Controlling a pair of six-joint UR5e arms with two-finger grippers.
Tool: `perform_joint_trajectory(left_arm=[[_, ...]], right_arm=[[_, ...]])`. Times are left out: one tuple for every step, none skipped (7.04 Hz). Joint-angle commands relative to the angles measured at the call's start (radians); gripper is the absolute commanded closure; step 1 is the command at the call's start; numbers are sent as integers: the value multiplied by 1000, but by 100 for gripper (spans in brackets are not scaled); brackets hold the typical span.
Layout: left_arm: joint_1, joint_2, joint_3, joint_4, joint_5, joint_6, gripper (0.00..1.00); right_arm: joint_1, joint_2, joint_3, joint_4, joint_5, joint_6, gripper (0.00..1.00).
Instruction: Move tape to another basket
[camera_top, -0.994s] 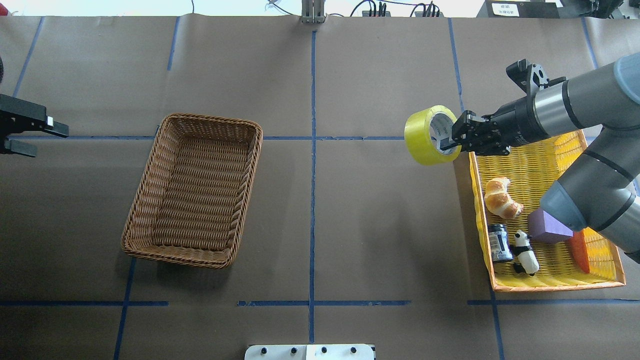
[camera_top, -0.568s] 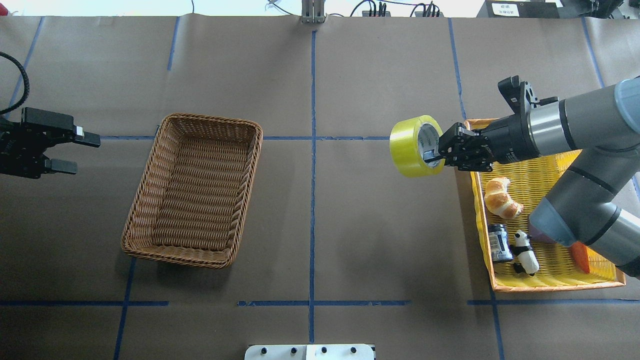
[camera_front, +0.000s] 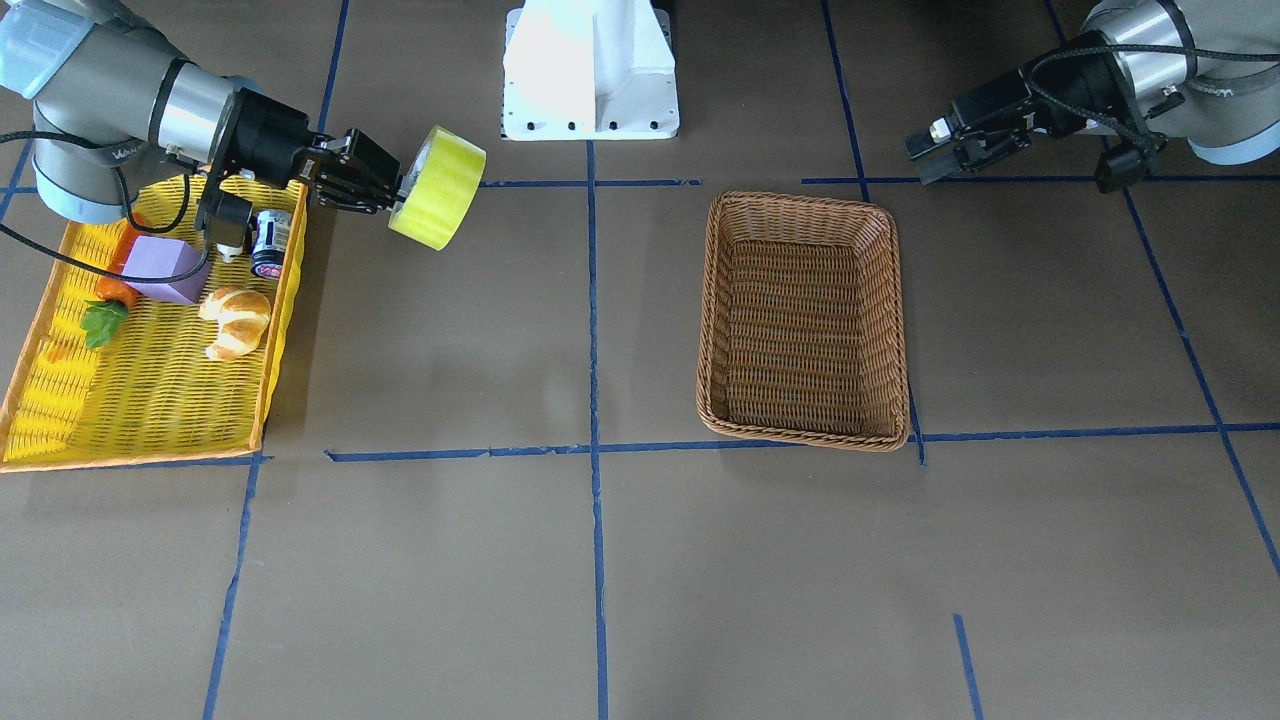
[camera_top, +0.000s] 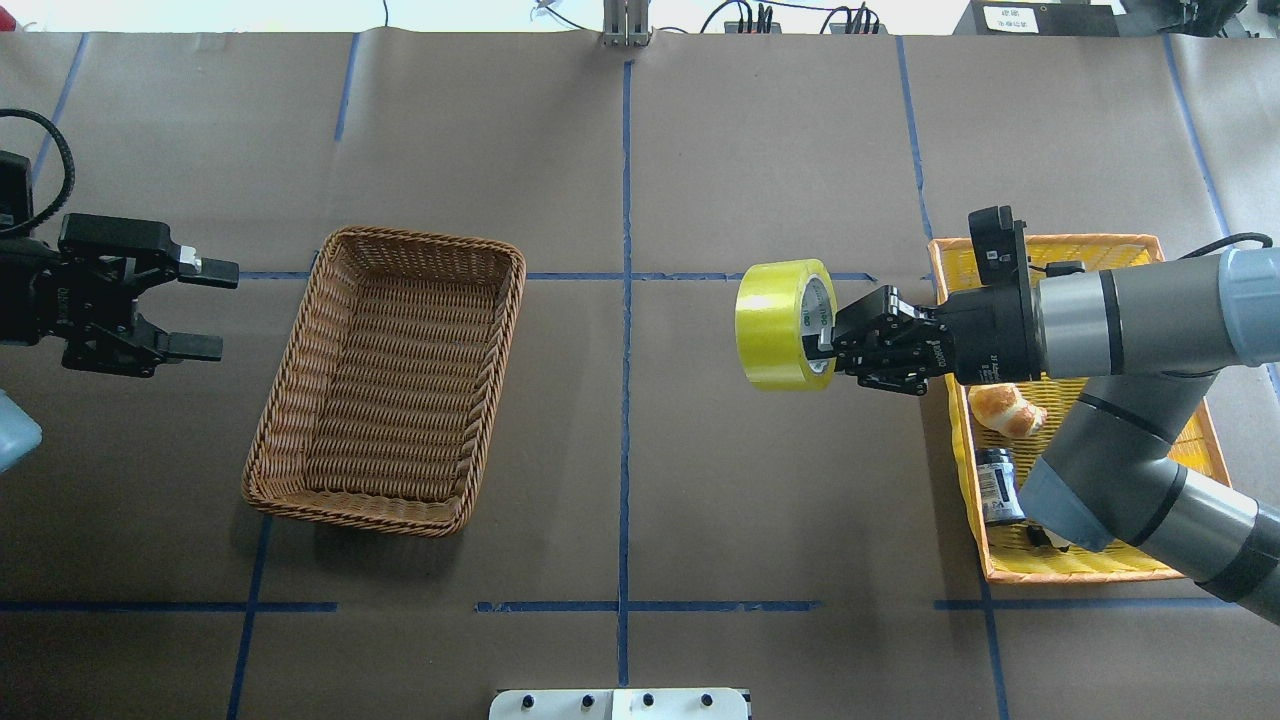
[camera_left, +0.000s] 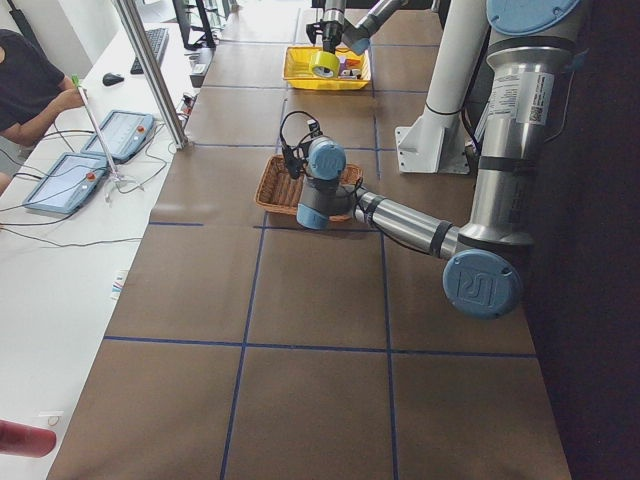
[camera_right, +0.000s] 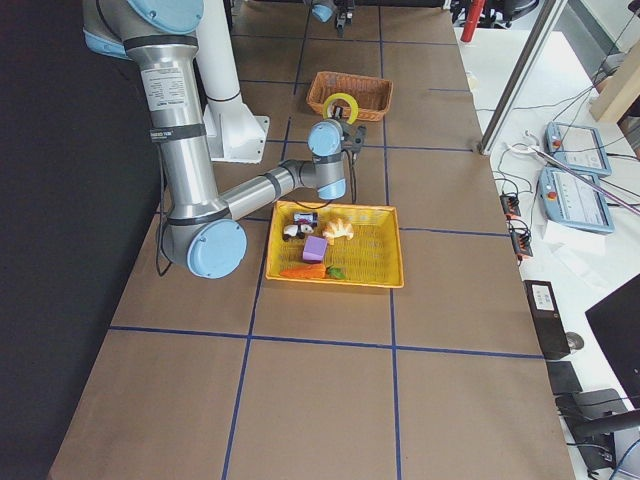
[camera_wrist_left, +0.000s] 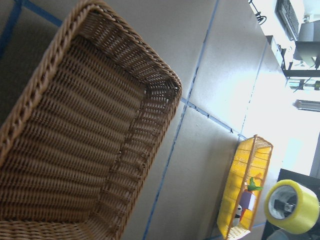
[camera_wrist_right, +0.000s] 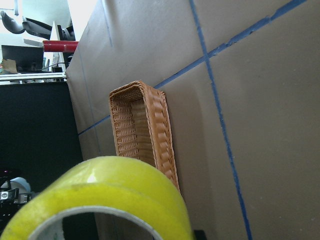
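Since the frame 1.0 s ago, the right gripper (camera_top: 826, 343) has carried the wide roll of translucent yellow-green packing tape (camera_top: 775, 325) leftward in the overhead view, off the corner of the bright yellow woven basket with orange rim (camera_top: 1100, 252) toward frame centre, and the left gripper (camera_top: 205, 308) has come in from the left edge to a pos. just left of the rectangular brown wicker basket (camera_top: 385, 400). Right gripper: clamped on the roll's wall at its right-hand side; in the left wrist view a dark finger shows inside the grey-white core. Roll orientation: on edge, core axis approx. horizontal, held over the bare brown-paper table (camera_top: 750, 500), right of the vertical blue centre line (camera_top: 625, 450), between the two baskets and nearer the yellow one. Left gripper: jaws spread wide, fingers pointing at the wicker basket's left wall, not touching it. Wicker basket: left of centre, slightly skewed to the blue grid. Yellow basket, right edge of the overhead view, partly covered by the right arm; contents visible: tan croissant (camera_top: 1005, 410), small dark can (camera_top: 998, 487), and in the front-facing view a purple block (camera_front: 165, 270).
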Motion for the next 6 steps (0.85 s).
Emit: perform_joint_trajectory(left_arm=[[124, -21, -8, -148, 196, -137, 0], [193, -23, -9, -215, 283, -137, 0], [244, -47, -11, -252, 349, -139, 0], [264, -90, -11, -252, 354, -139, 0], [284, -128, -11, -251, 356, -137, 0], [299, -168, -8, -249, 359, -134, 0]], right_arm=[[-19, 10, 8, 109, -28, 70, 98], [-60, 10, 10, 157, -81, 70, 98], [-94, 10, 13, 186, -117, 70, 98], [-104, 22, 27, 187, -119, 70, 97], [-114, 45, 31, 187, -119, 73, 97], [-136, 45, 39, 187, -117, 77, 97]])
